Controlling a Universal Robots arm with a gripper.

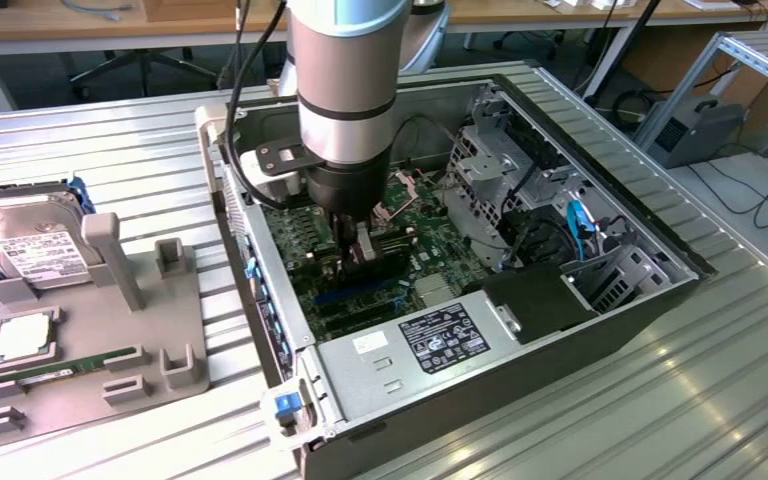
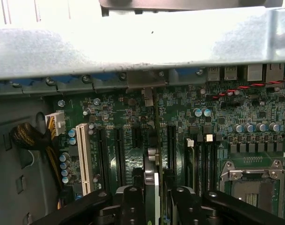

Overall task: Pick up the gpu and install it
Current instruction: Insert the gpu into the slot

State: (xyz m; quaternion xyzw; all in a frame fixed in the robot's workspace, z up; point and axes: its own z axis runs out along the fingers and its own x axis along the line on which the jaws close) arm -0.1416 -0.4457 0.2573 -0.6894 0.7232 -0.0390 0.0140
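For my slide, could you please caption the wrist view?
Gripper holds the gpu edge-on above the motherboard slots.

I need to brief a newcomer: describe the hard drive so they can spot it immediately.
Start at the open computer case, then look to the exterior view's left at the grey holder tray. The hard drive stands at its far end: silver, boxy, white-labelled, unlike the thin green memory stick lying flat nearer.

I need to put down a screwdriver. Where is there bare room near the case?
Bare ribbed table lies between the hard drive holder and the computer case, and again at the exterior view's lower right. Inside the case it is crowded: the end effector holds the gpu over the motherboard.
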